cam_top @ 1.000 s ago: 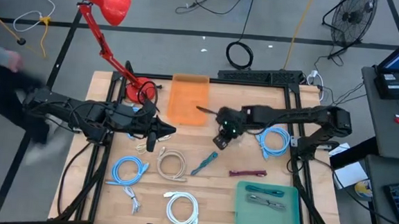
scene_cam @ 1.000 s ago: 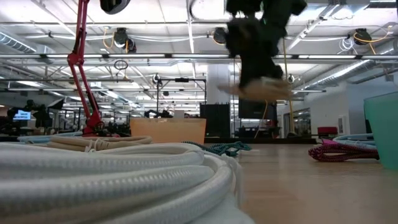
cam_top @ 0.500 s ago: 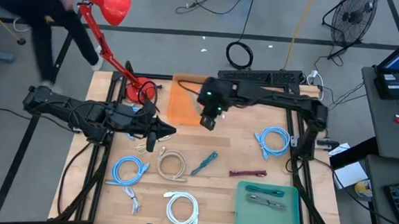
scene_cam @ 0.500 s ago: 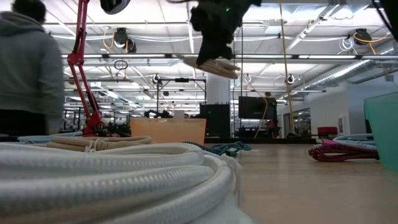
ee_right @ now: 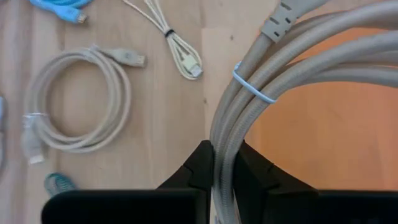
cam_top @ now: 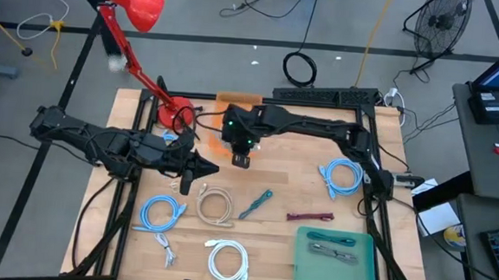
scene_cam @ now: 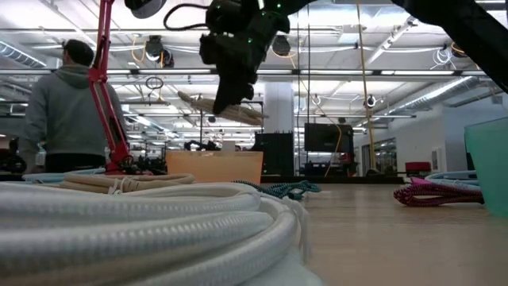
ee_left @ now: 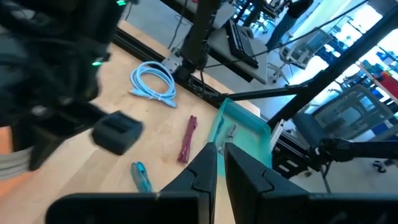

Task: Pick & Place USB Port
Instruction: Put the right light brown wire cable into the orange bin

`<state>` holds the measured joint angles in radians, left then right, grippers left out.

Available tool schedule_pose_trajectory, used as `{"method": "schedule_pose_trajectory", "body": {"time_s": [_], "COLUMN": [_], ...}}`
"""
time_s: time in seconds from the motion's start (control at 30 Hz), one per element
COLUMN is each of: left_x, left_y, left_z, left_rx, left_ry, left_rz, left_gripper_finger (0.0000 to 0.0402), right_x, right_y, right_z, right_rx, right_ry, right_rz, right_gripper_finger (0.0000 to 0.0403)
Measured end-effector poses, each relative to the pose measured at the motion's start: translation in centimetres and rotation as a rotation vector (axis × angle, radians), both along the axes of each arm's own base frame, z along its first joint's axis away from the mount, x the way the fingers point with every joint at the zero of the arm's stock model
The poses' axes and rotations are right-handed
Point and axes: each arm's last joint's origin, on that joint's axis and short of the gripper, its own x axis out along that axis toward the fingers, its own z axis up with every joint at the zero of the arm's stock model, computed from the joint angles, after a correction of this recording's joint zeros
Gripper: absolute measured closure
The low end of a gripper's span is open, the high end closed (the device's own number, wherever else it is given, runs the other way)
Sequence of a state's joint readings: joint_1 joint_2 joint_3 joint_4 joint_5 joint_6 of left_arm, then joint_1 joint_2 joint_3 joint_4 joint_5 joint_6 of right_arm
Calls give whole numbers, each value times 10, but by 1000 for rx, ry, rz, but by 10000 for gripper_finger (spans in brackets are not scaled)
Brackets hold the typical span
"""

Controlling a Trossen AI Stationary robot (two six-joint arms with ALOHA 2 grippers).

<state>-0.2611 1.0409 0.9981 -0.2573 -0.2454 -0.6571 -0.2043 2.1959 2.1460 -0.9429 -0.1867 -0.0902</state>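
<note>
High view: the right pincer (cam_top: 241, 154) hangs over the near edge of the orange bin (cam_top: 237, 99), at 12 o'clock on the surface (cam_top: 294, 190). The left pincer (cam_top: 191, 169) waits at 9 o'clock, fingers pressed together.

Low view: the beige cable (scene_cam: 223, 108) hangs well above the surface.

Right wrist view: the right pincer (ee_right: 222, 167) pinches the beige cable (ee_right: 273, 87) over the bin (ee_right: 323, 143).

Judged step: transport done; next, lower and release. No writing is legible.

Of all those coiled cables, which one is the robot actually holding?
The beige coiled cable clamped in the right gripper, hanging over the orange bin. Every other coil, like the second beige one, lies loose on the table or in the green tray.
</note>
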Motion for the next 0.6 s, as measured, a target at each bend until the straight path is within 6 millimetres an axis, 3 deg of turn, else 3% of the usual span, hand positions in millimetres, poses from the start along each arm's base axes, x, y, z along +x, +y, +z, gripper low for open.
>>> {"method": "schedule_pose_trajectory", "body": {"time_s": [0.2, 0.43, 0.6], "left_x": [-2, -3, -3], "left_y": [-7, -10, -10], "left_z": [0, 0, 0], "left_rx": [3, -4, -12], "left_ry": [-4, -6, -6], "left_rz": [11, 22, 22], "left_gripper_finger": [369, 369, 369], "right_x": [9, 18, 16], "right_y": [-4, -16, -36], "right_z": [-19, -13, -10], "right_rx": [-44, -116, -137], "right_ry": [16, -106, -137], "right_rz": [23, -25, -100], "right_gripper_finger": [376, 376, 376]}}
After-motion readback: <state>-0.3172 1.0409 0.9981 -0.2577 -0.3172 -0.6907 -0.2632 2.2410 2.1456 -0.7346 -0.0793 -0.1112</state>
